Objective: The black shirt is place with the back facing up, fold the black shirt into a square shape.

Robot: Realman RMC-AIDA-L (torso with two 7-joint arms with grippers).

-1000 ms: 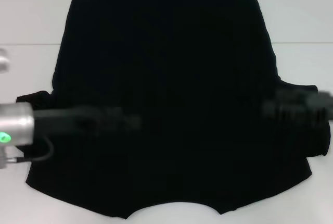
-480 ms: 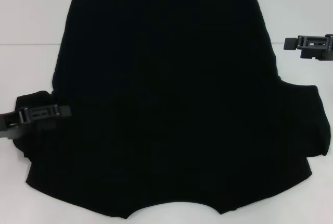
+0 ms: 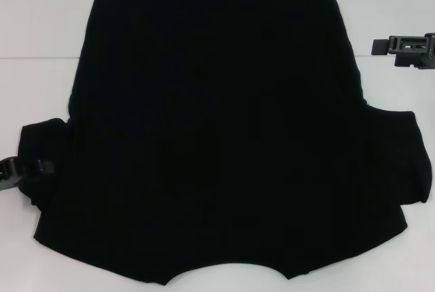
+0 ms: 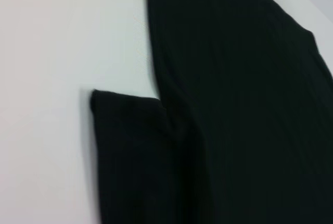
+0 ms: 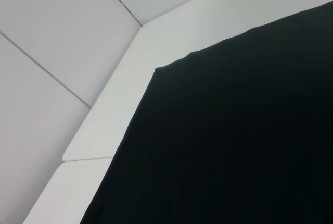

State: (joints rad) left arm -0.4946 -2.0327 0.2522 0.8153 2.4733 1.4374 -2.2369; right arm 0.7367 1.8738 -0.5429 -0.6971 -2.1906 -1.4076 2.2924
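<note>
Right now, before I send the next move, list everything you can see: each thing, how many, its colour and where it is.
black shirt: one, plain black, spread flat across the middle of the table, a short sleeve sticking out on each side, no lettering showing.
table: one, white, under the shirt, with a thin seam line running across it.
left pincer: one, black, at the view's left edge, at the outer edge of the shirt's left sleeve.
right pincer: one, black, at the right edge, over bare table beside the shirt.

No readable text, plain black shirt, no labels or numbers
</note>
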